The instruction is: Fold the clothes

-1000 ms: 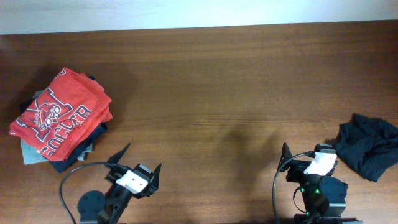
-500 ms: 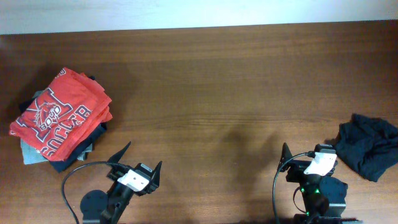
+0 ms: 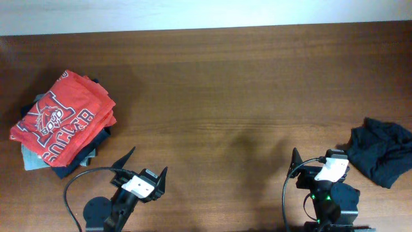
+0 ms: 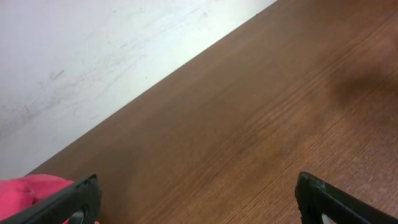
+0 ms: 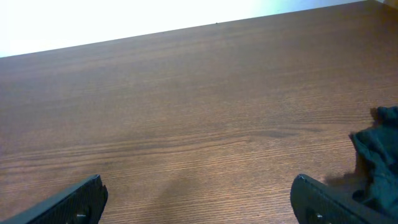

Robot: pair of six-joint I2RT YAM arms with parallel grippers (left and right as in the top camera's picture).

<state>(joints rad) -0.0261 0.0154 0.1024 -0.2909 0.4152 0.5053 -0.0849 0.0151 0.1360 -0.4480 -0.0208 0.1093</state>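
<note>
A stack of folded clothes lies at the table's left, topped by a red tee with white "SOCCER" print (image 3: 63, 116); dark and pale grey-blue pieces (image 3: 32, 158) peek out beneath it. A crumpled dark navy garment (image 3: 381, 149) lies unfolded at the right edge. My left gripper (image 3: 148, 162) rests at the front left, open and holding nothing, just right of the stack. My right gripper (image 3: 317, 158) is open at the front right, a little left of the dark garment. The left wrist view shows the left gripper (image 4: 198, 186) over bare wood with red fabric (image 4: 31, 186) at its left finger. In the right wrist view, the right gripper (image 5: 198, 186) is also over bare wood, with the dark garment (image 5: 379, 155) beside its right finger.
The brown wooden table (image 3: 225, 96) spans the whole view, with a white wall (image 3: 193, 13) along its far edge. Black cables (image 3: 71, 190) loop beside each arm base at the front.
</note>
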